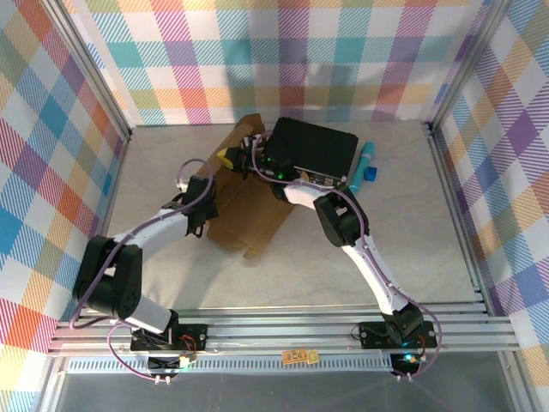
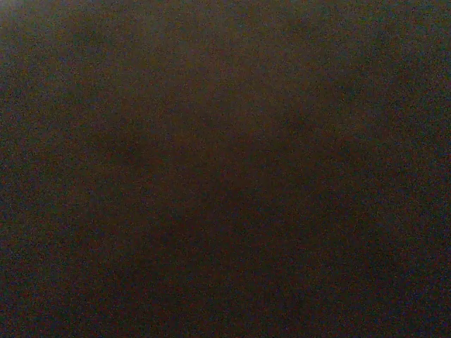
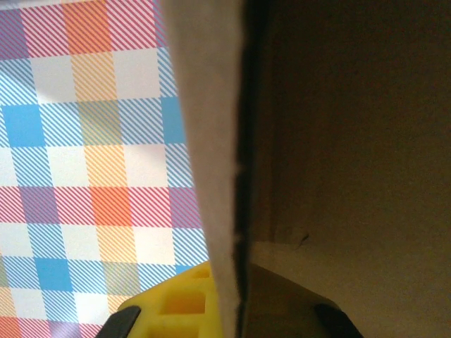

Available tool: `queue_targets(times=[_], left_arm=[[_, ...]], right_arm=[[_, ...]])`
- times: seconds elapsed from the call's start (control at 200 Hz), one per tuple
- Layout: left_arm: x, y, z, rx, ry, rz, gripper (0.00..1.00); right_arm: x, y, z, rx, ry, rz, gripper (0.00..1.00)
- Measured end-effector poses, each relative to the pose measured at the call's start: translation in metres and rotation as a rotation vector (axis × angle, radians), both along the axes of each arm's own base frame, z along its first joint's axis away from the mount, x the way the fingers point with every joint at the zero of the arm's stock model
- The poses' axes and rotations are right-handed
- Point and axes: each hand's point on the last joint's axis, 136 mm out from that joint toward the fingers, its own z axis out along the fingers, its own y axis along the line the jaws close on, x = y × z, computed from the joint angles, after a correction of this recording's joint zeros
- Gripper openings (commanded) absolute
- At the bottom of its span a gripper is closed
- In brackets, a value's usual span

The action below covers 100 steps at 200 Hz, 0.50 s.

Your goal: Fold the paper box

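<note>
- Paper box: a partly folded brown cardboard sheet lying on the table between the two grippers, with one panel flat and its far end raised.
- Farthest left, the left gripper sits against the left edge of the paper box. The top view hides its fingers where they meet the cardboard.
- The left wrist view is one dark brown blur, so I cannot tell how far apart this gripper's jaws stand or whether they grip anything.
- From that gripper, the box begins right at its tip and spreads away to its right.
- The right gripper is clamped closed on the box. A cardboard edge runs upright between a yellow finger to its left and a shadowed finger to its right, and the frame's bottom cuts both off.
- Left of that edge is the checked wall. Right of it the cardboard face is too dark to read.
- In the top view most of the box lies nearer than the right gripper.
- A black case lies just behind the right gripper's wrist, partly covered by the arm.
- A small teal and blue item lies just beside the case, too small to identify.
</note>
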Motion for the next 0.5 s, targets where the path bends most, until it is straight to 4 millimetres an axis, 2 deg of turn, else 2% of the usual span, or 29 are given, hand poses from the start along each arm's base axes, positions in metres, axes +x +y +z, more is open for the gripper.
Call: queue_targets(times=[0.26, 0.38, 0.5], left_arm=[[0.011, 0.007, -0.002, 0.18, 0.062, 0.1, 0.22], [0.012, 0.011, -0.002, 0.21, 0.083, 0.136, 0.13], [0.012, 0.013, -0.002, 0.213, 0.086, 0.155, 0.09]], right_arm=[[0.01, -0.006, 0.0, 0.003, 0.006, -0.038, 0.0], [0.011, -0.006, 0.0, 0.002, 0.01, -0.046, 0.0], [0.012, -0.006, 0.0, 0.002, 0.012, -0.051, 0.0]])
